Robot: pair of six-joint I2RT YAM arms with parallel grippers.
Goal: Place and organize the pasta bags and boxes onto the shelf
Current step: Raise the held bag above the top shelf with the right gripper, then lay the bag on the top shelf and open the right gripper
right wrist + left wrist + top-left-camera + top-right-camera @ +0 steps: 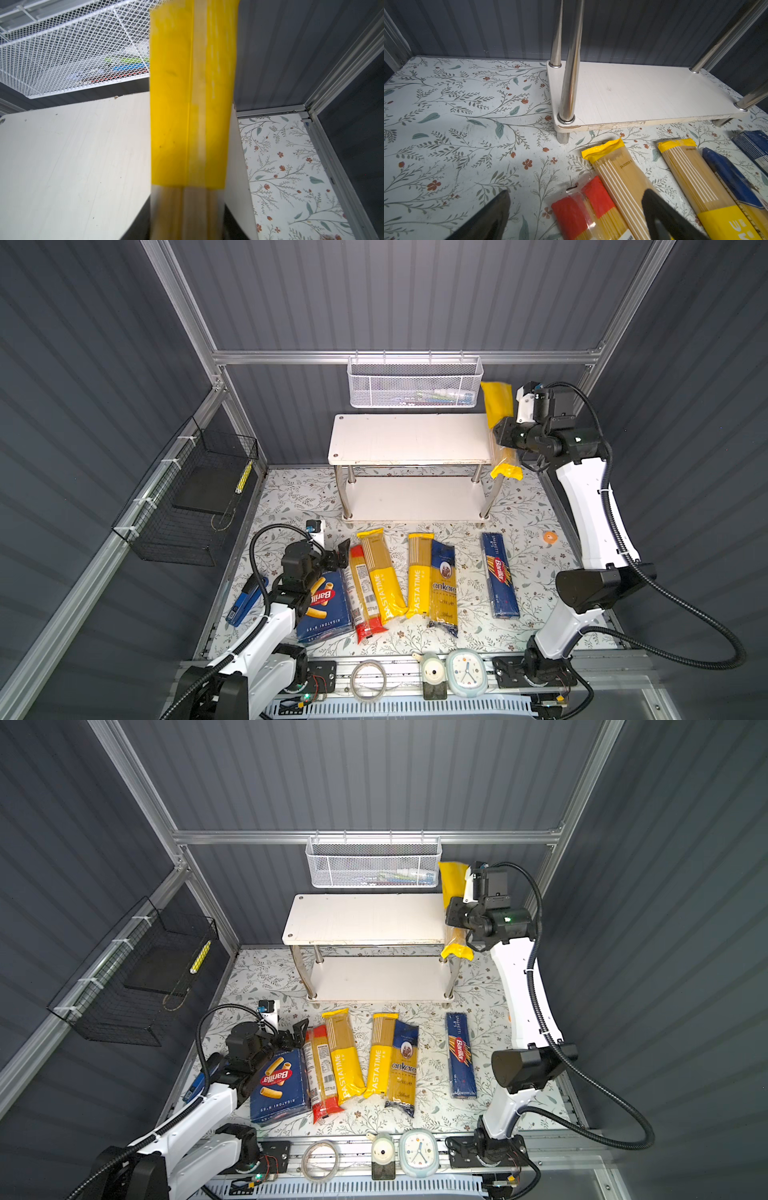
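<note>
The white two-tier shelf point(407, 439) stands on chrome legs at the back of the floral bench point(291, 497). At the right end of its top board, a yellow-and-clear spaghetti bag point(496, 402) tilts between the jaws of the right gripper point(500, 434), its lower end hanging past the front edge. In front of the shelf, a row of packs lies flat. From the left:
- the wide blue rigatoni box point(332, 614)
- a red-ended clear bag point(365, 605) with a barcode label
- a yellow PASTATIME bag point(384, 580) overlapping the red-ended one
- a second PASTATIME bag point(419, 580)
- the dark-blue ankara bag point(444, 585) touching the second PASTATIME bag
- the narrow spaghetti box point(500, 576), set apart
</note>
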